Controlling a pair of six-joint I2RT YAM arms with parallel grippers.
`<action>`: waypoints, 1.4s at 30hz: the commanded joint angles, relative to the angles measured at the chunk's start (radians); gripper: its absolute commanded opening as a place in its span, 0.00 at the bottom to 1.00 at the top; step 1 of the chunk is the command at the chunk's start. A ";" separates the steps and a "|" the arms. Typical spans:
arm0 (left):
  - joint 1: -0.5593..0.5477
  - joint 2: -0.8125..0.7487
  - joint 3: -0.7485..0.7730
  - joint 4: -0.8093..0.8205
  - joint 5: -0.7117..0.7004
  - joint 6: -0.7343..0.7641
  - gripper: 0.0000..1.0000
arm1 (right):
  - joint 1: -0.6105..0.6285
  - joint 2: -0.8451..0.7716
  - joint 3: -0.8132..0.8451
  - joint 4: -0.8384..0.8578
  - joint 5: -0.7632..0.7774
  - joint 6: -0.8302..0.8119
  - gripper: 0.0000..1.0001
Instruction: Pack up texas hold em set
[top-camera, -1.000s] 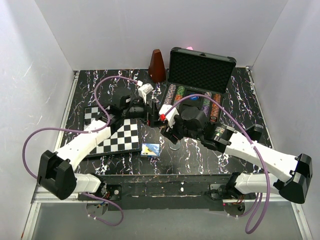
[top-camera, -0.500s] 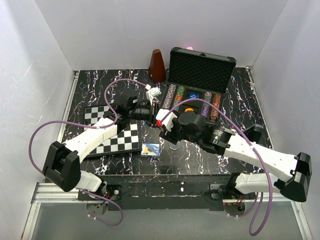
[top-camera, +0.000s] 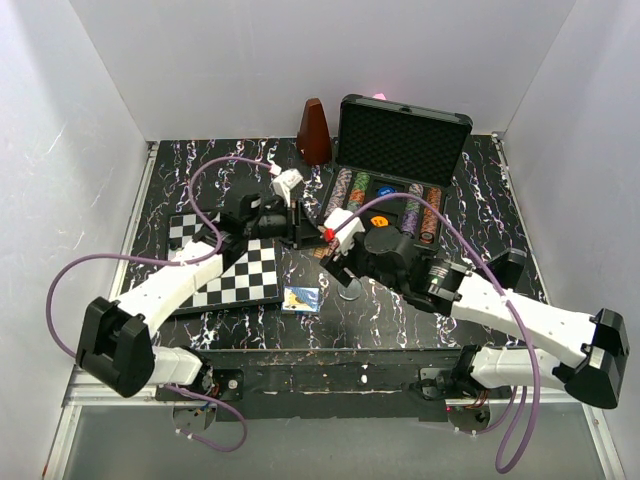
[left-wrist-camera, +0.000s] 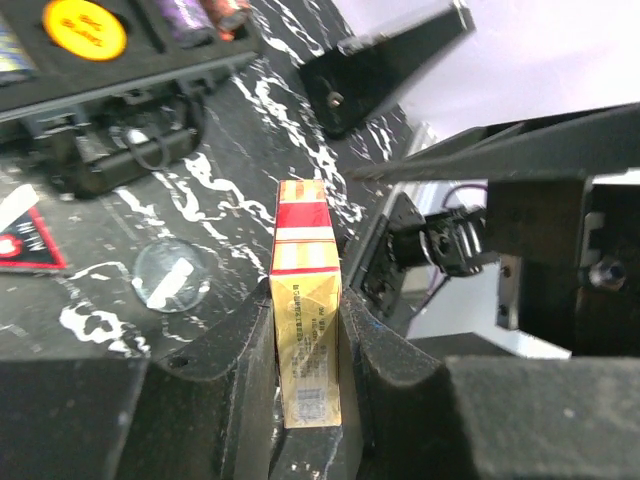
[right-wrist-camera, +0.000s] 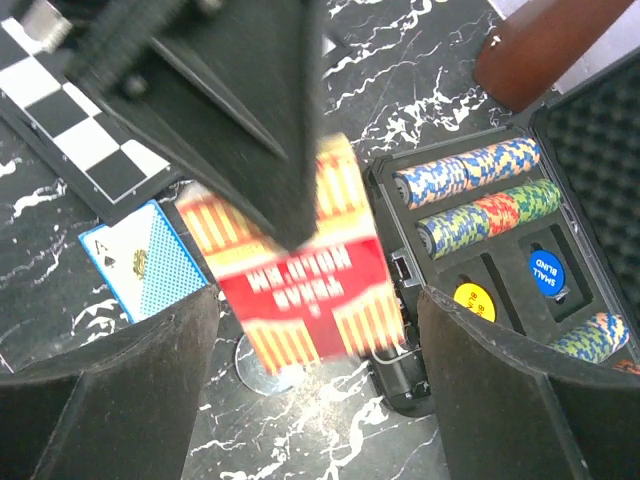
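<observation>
One card box (left-wrist-camera: 305, 320) — pinched by the left gripper (left-wrist-camera: 305, 338), its fingers spread a second ago — hangs over the table's (top-camera: 200, 165) middle, beside the near left corner of the one open case (top-camera: 405, 140), two buttons (right-wrist-camera: 546, 269) inside. The right gripper (right-wrist-camera: 315, 300) straddles the box, fingers spread wider than before.

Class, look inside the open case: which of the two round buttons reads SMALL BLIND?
The blue button, nearer the foam lid; the other button is yellow.

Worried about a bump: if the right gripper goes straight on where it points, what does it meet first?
Probably the red-and-yellow card box, directly ahead between the open jaws of the right gripper, though depth is unclear.
</observation>
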 joint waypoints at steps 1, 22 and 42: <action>0.074 -0.091 -0.026 0.017 -0.087 0.026 0.00 | -0.061 -0.093 -0.023 0.124 -0.033 0.125 0.87; 0.140 -0.200 -0.146 0.541 0.163 -0.244 0.00 | -0.466 -0.236 -0.244 0.524 -0.763 0.927 0.87; 0.138 -0.186 -0.190 0.842 0.257 -0.448 0.00 | -0.480 -0.145 -0.267 0.836 -0.938 1.059 0.58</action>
